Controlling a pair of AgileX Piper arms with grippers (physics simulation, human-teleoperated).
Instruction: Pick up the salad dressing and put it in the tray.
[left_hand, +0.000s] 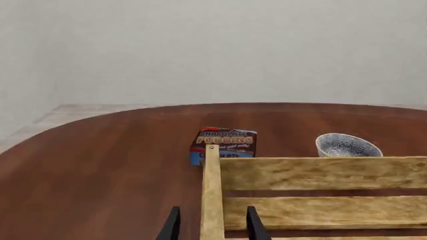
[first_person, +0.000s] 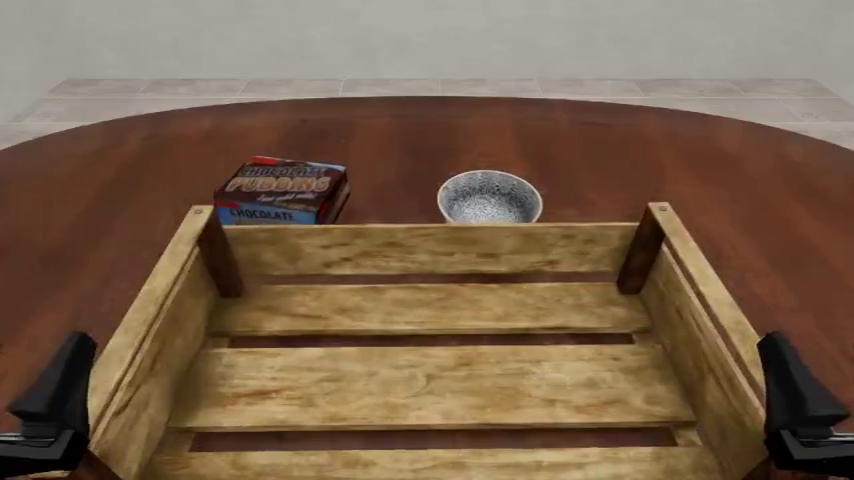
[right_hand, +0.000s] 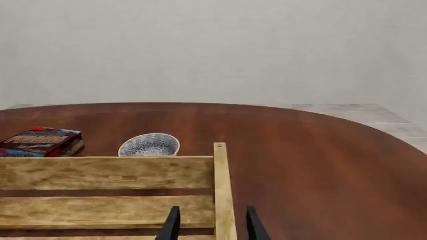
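Dark wooden surface (first_person: 120, 190), pale wall behind. Nearest, left gripper (left_hand: 212, 227) and right gripper (right_hand: 212, 226) both stand apart, holding nothing, each straddling a wall of the tray (first_person: 427, 250) — seen in the front and wrist views. Tray interior is bare. Beyond: pudding box (first_person: 283, 190), speckled bowl (first_person: 489, 197). Salad dressing appears in no view; by my judgement, pick-up and placement both remain.

Light wooden tray (first_person: 427, 250), blue-speckled bowl (first_person: 489, 197), reddish-brown table (first_person: 601, 150).

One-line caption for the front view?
Empty crate between both grippers; pudding box and bowl behind it; no dressing bottle visible.
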